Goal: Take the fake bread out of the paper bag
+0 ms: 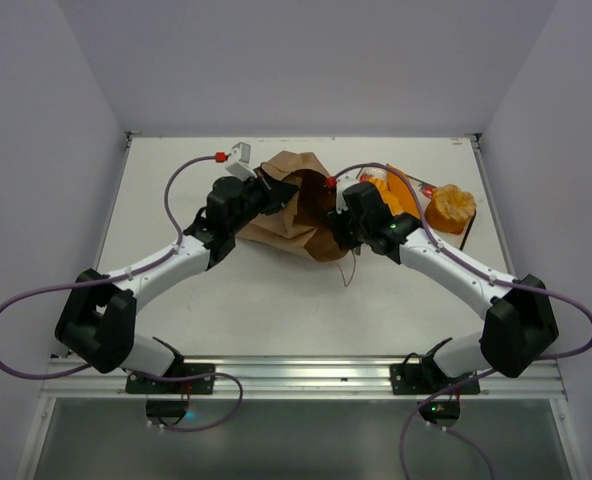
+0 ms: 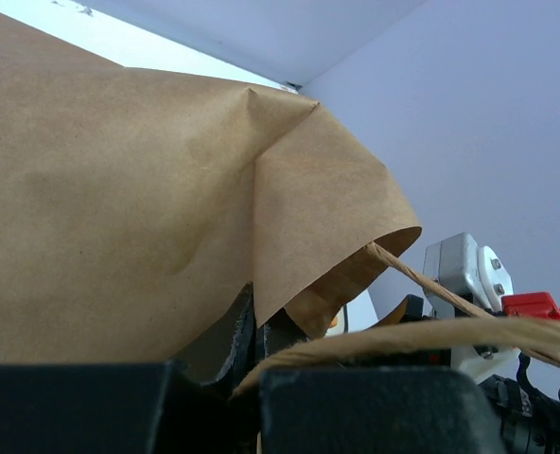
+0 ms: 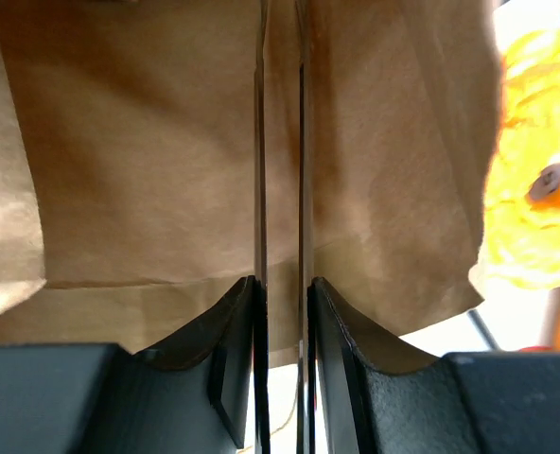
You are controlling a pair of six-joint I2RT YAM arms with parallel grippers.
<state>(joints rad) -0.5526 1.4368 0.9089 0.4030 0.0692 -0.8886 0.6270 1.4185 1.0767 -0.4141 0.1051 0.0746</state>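
The brown paper bag lies crumpled at the middle of the table, its dark mouth facing right. My left gripper is shut on the bag's upper edge; in the left wrist view the bag fills much of the picture and the gripper pinches the paper. My right gripper is at the bag's mouth, part open, and its two thin fingers run up against the bag. Fake bread lies right of the bag: a knobbly piece and a long piece. Any bread inside the bag is hidden.
A dark-rimmed tray holds the bread at the back right. The bag's string handle trails on the table in front of the bag and crosses the left wrist view. A blurred orange-yellow bread shape shows beside the bag.
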